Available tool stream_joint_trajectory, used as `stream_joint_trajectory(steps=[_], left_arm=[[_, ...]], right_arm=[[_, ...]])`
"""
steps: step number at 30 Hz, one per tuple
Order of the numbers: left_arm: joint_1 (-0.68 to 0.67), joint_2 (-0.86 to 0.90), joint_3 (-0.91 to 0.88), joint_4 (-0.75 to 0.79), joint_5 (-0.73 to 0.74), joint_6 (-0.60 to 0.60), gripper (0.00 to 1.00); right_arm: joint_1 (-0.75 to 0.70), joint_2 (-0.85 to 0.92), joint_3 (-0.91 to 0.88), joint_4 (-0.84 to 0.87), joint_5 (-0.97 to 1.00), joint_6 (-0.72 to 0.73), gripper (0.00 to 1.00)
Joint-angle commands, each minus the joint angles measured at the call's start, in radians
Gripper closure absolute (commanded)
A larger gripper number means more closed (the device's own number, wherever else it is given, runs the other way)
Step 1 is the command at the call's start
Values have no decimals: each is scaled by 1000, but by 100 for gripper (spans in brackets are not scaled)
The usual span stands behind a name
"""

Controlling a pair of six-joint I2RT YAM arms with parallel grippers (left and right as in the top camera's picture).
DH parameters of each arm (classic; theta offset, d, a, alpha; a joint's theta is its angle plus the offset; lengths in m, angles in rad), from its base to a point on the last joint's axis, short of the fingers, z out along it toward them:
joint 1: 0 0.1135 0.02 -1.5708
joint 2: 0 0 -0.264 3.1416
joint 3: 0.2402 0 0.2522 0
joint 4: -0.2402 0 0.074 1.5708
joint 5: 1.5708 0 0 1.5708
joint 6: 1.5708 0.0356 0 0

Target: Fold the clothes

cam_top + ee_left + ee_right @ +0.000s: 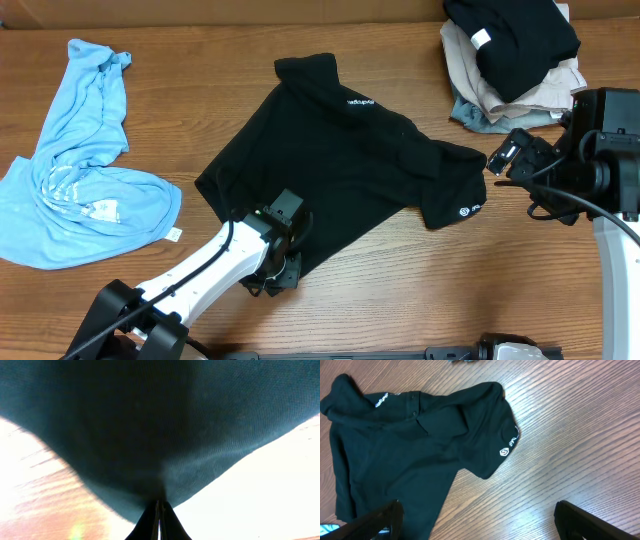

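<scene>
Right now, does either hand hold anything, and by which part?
The left hand pinches the black shirt at its lower edge; the right hand is open and empty.

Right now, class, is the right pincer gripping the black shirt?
No, the right pincer is wide open, not closed on the black shirt.

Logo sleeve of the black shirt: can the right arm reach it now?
Probably yes: the right gripper hangs open just beside the sleeve of the black shirt, with only bare table between them.
</scene>
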Motion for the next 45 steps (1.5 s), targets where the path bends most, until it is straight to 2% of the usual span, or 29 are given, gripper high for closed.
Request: stream_joint_trajectory(steps=[1,3,5,7,8,13,16,19,23,28,29,31,34,38,41,45], left_arm=[[4,4,71,-31,-53,43,91],[2,4,73,-34,-39,84,60],[-7,7,70,-37,-29,99,39],[-26,8,64,-42,-29,99,29],[-39,8,61,-43,-28,98,28],[-129,9,31,-42,-45,36,31],[-179,9,31,-47,-61,-18,44],[-227,9,29,-76,-116,-72,48],[-267,9,26,-116,-252,-115,46],[-266,9,26,-113,-249,-105,43],[-266,9,26,-111,-246,-94,40],[-266,9,26,-103,-227,-80,27],[-255,9,29,-58,-124,-13,23],[-217,9,38,18,-109,-10,23],[-195,10,37,109,-112,16,27],[-194,22,26,106,-201,50,29]], right_arm=[[1,-3,-5,6,-5,-6,0],[1,-3,-5,7,-5,-6,0],[1,-3,-5,7,-5,-6,0],[1,-3,-5,10,-5,-6,0],[1,-3,-5,11,-5,-6,0],[1,-3,-5,16,-5,-33,0],[1,-3,-5,20,-5,-33,0],[1,-3,-5,21,-5,-48,0],[1,-3,-5,22,-5,-51,0],[1,-3,-5,24,-6,-51,0],[1,-3,-5,24,-6,-51,0],[1,-3,-5,26,-6,-51,0],[1,-3,-5,26,-6,-51,0],[1,-3,-5,26,-6,-51,0],[1,-3,-5,26,-6,-51,0],[1,-3,-5,23,-5,-56,0]])
